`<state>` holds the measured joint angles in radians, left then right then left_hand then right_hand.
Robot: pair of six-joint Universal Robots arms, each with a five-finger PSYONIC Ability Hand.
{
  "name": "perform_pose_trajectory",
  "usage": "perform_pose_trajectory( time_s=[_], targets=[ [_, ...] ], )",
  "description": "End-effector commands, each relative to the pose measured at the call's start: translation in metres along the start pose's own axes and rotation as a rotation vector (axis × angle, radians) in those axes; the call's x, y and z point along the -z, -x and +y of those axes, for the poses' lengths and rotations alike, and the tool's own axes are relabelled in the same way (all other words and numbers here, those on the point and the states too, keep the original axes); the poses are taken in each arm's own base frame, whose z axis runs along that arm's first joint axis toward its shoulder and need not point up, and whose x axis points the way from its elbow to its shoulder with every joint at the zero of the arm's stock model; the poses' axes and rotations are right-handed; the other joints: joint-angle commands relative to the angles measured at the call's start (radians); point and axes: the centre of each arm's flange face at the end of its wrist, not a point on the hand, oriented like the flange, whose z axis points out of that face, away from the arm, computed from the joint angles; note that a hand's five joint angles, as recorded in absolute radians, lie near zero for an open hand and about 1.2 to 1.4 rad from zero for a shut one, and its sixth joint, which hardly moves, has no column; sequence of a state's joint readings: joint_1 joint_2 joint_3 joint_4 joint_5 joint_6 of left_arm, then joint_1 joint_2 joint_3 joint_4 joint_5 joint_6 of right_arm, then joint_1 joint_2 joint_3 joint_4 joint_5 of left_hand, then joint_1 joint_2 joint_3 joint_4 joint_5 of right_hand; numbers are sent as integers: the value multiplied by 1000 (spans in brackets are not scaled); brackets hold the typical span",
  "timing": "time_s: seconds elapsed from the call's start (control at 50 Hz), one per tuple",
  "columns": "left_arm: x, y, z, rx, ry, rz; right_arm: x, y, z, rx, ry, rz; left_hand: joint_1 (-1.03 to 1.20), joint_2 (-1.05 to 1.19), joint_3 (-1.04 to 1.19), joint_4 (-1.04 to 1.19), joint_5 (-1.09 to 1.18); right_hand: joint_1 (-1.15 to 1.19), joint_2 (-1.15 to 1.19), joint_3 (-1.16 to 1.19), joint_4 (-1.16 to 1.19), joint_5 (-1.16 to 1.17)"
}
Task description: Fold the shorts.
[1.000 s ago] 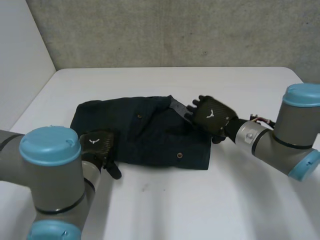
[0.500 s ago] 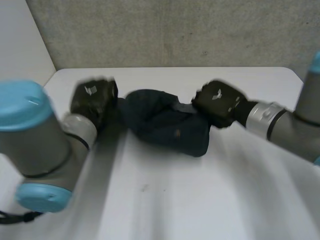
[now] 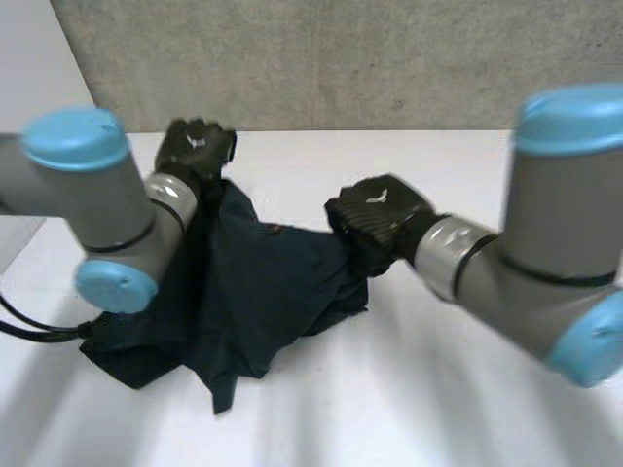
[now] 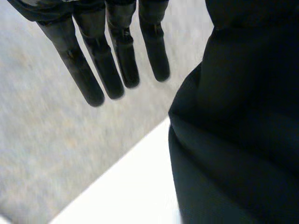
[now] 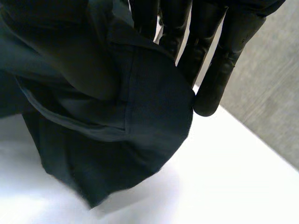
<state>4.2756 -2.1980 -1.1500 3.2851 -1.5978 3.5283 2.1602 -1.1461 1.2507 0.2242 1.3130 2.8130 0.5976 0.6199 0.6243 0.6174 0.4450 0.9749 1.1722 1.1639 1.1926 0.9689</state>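
One pair of dark navy shorts [image 3: 263, 292] in play, and it's up off the white desk [image 3: 448, 389] at both ends! The left robot hand [image 3: 198, 146] is high at the far side of the desk, near the grey wall [image 3: 389, 58]. The cloth hangs from it in a long drape, with the lower end crumpled on the desk by the left arm [image 3: 107, 209] (just how that hand grips it, I cannot tell). In the left wrist view the shorts [image 4: 243, 140] hang right beside the hand [image 4: 100, 60].

Over to the right robot hand [image 3: 375, 216]: it sits about as high, at the other end of the shorts, clamped on a bunched fold. Its wrist view shows the fingers [image 5: 215, 70] straight behind that fold, with the shorts [image 5: 93, 116] sagging beneath to the desk. One small round button [image 3: 275, 231] shows on the stretch between the two hands.
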Motion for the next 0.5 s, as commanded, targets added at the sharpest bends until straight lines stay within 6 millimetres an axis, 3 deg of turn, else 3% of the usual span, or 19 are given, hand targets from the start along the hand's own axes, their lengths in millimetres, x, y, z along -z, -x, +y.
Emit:
perform_pose_trajectory(
  time_s=[0.02,0.06,0.1,0.18,0.3,0.32,0.4,0.5],
  targets=[
    [-10,-18,31,-33,73,4,-40,6,31,-113,-3,51,-423,-445,-450,-443,-445,421,224,232,204,253],
    [-1,-21,21,-14,63,11,-46,4,36,-122,1,75,-416,-439,-443,-436,-438,421,224,232,204,253],
    [17,-14,-3,21,30,-8,-52,-2,40,-123,6,129,-416,-439,-443,-436,-438,421,224,232,204,253],
    [50,-1,-21,95,36,-75,-58,-15,39,-134,4,243,-408,-430,-434,-427,-430,421,224,232,204,253],
    [103,8,-26,207,107,-179,-61,-22,38,-163,-27,286,-396,-418,-423,-416,-418,421,224,232,204,253],
    [119,5,-27,233,131,-176,-61,-22,40,-168,-21,284,-390,-412,-417,-410,-412,421,224,232,204,253],
    [155,-10,-22,293,211,-114,-62,-20,43,-168,-12,276,-369,-392,-396,-389,-391,421,224,232,204,253],
    [186,-28,-3,361,343,-28,-62,-19,44,-167,-13,273,-279,-301,-305,-298,-301,421,224,232,204,253]
  ],
)
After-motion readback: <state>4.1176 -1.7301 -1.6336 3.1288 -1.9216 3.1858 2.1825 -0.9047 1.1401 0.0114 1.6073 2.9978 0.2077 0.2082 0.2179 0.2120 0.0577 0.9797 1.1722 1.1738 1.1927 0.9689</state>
